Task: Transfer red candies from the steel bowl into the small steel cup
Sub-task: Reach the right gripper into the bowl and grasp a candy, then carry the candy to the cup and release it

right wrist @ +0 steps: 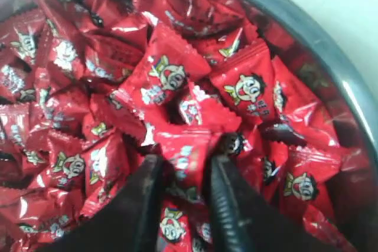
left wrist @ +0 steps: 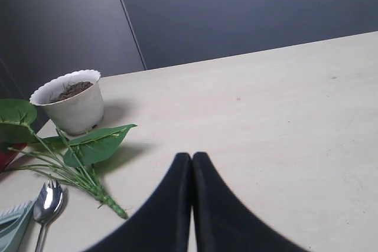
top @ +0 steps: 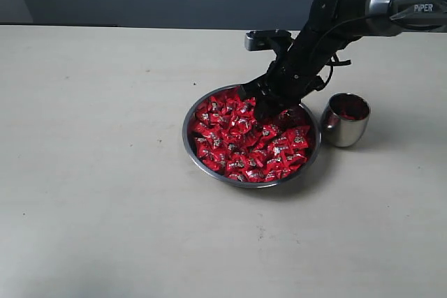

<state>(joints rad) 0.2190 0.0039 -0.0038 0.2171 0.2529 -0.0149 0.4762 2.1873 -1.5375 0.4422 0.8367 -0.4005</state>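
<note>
Right gripper [right wrist: 186, 160] is down in the steel bowl [top: 186, 129], straddling one red candy [right wrist: 188, 140]. Can't tell if it's actually clamped. Next up: squeeze, lift, swing over the small steel cup [top: 343, 130].

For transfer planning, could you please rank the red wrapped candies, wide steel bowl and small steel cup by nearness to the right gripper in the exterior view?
1. Red wrapped candies: touching the right gripper.
2. Wide steel bowl: rim around it.
3. Small steel cup: beside the bowl, right.
</note>
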